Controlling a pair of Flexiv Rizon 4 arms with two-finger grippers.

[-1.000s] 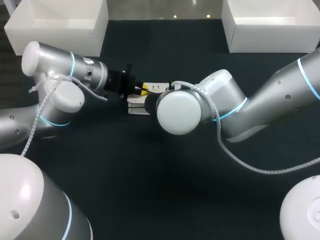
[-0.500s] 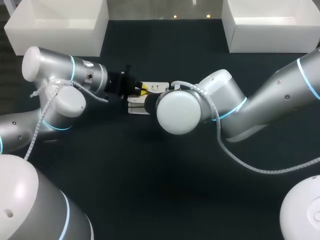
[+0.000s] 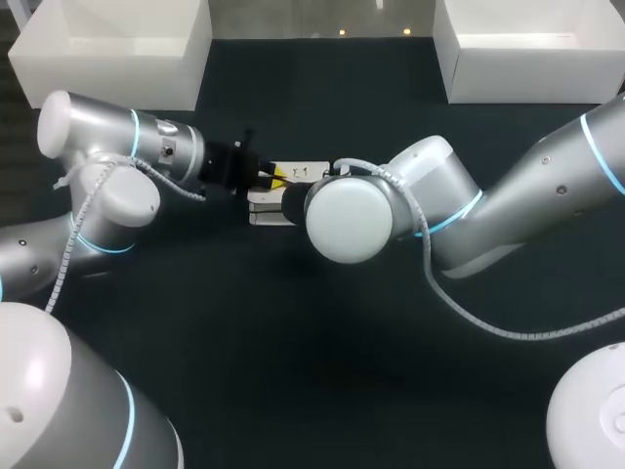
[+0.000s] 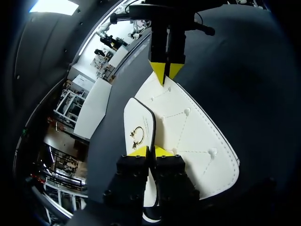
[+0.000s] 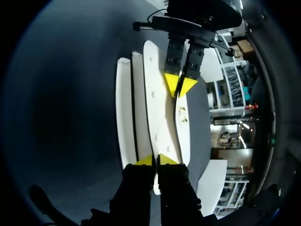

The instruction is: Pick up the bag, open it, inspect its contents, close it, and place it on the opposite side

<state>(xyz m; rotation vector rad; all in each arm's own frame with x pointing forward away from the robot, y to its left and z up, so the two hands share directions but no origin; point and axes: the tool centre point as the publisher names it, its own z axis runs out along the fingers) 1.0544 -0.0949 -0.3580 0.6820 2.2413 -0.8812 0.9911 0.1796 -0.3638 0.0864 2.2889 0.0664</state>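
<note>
A white bag [image 3: 266,207] rests between my two grippers on the middle of the dark table. In the left wrist view my left gripper [image 4: 149,151] is shut on the edge of the bag's flap [image 4: 139,117], which bears a gold clasp [image 4: 137,134]. Ahead of it, my right gripper [image 4: 165,77] pinches the far edge of the stitched white front panel [image 4: 197,136]. In the right wrist view my right gripper [image 5: 154,160] is shut on a panel edge, with the bag's layers [image 5: 124,117] spread beside it and my left gripper [image 5: 180,87] opposite. The head view hides my right gripper behind its own wrist.
A white bin [image 3: 107,49] stands at the back left and another white bin [image 3: 527,49] at the back right. My right arm's rounded wrist housing [image 3: 347,220] sits just in front of the bag.
My left arm's elbow and wrist have drifted slightly to the left and front, drawing the flap with them. The right arm has not moved.
</note>
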